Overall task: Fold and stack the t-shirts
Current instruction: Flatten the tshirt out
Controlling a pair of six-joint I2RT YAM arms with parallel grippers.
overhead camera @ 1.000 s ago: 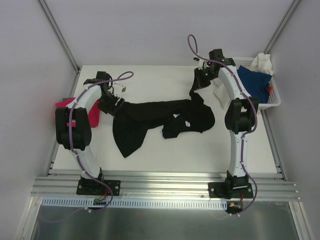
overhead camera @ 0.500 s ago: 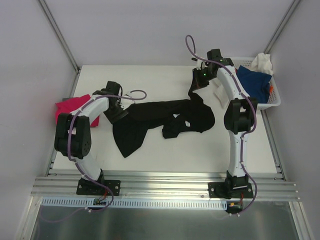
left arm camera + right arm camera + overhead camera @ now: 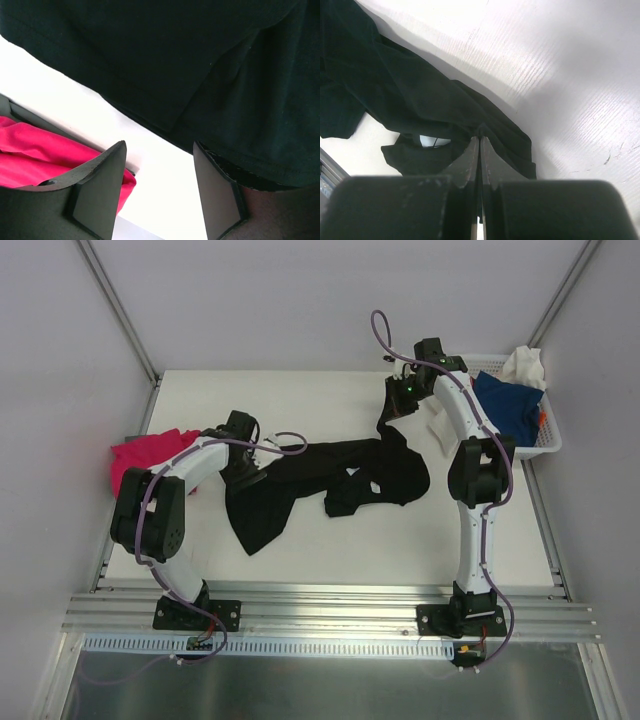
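Right now your left gripper [image 3: 159, 150] has its fingers spread with nothing between them. In the wrist view they frame a strip of bare table [image 3: 340, 540] just beside the hem of the black t-shirt [image 3: 290, 490], which fills the upper part of that frame. From above, this gripper sits left of centre, at the left end of the black cloth.

Your right gripper [image 3: 479, 141] has its fingers pressed together, pinching a fold of the black t-shirt at their tips. In the top view a narrow strip of the cloth rises to it, upper right of centre. The rest of the shirt lies crumpled across the middle of the table, with one flap trailing toward the lower left.

The pink t-shirt [image 3: 150, 455] is bunched at the table's left edge, partly under your left arm. At the upper right, the basket [image 3: 548, 447] holds the blue t-shirt [image 3: 508, 405]. The white t-shirt [image 3: 525, 365] is at its far corner, and a sliver of orange cloth [image 3: 541, 416] shows by its right wall.
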